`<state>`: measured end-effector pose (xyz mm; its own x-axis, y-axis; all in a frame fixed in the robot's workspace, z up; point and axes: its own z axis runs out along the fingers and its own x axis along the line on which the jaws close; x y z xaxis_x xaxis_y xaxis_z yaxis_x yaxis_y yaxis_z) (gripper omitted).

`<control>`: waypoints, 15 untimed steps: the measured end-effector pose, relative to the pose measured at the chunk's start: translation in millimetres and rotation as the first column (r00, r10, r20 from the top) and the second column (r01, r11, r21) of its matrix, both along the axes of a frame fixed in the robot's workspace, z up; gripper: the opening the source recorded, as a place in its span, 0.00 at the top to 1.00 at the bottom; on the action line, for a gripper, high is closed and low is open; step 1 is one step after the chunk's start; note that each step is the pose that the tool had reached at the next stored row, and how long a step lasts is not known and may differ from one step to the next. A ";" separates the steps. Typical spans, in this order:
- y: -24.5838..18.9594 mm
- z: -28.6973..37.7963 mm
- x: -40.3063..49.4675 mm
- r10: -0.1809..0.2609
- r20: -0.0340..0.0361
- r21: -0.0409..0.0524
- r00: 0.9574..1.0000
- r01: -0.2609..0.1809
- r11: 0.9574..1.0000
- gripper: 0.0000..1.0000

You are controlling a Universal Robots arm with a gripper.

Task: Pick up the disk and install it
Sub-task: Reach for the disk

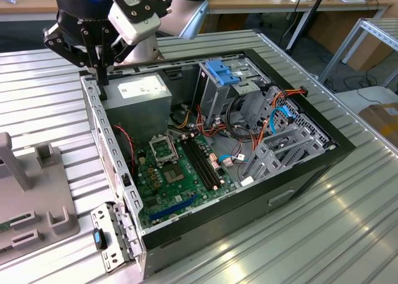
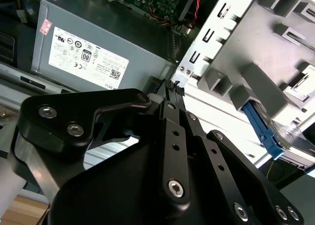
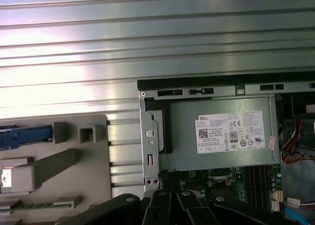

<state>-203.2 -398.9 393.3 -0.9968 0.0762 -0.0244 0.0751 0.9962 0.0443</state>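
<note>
On the ribbed metal counter [image 1: 348, 234], an open computer case [image 1: 298, 178] lies on its side, interior facing up.

Exterior view's left of the case: a grey moulded fixture [image 1: 37, 197] sits on the counter, just beside the case's sheet-metal wall. In both wrist views the disk [image 2: 266, 132] [image 3: 25, 135] lies in this fixture, with a bright blue carrier rail along a silver body. It is outside the case and well apart from the gripper.

Over the case's far corner on that same side: the gripper [image 1: 99, 69] [image 2: 171, 84] hangs with its fingers pointing down. Fingers are drawn together at the tips, with nothing between them. The tips are at the case's rim; contact with it cannot be told.

Just inside that corner: a grey power supply [image 1: 140, 97] with a white label, directly beside the fingertips in the second wrist view.

Middle of the case: a green motherboard [image 1: 180, 172] on the floor of the case, nearer the camera than the power supply.

Further to the exterior view's right: an upright metal drive cage [image 1: 214, 100] topped by a light-blue bracket [image 1: 221, 71]. Beyond it, orange and blue cables [image 1: 280, 113] run among more grey metal bays along the case's right wall.
</note>
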 end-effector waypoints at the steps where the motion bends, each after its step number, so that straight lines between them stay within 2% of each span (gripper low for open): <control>1: 0.0 0.0 -0.5 0.000 0.000 0.000 1.000 0.000 1.000 0.89; 15: 0.0 0.0 -19.7 0.000 0.000 0.000 1.000 0.000 1.000 0.89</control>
<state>-222.9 -398.9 393.3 -0.9968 0.0762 -0.0245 0.0751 0.9962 0.0444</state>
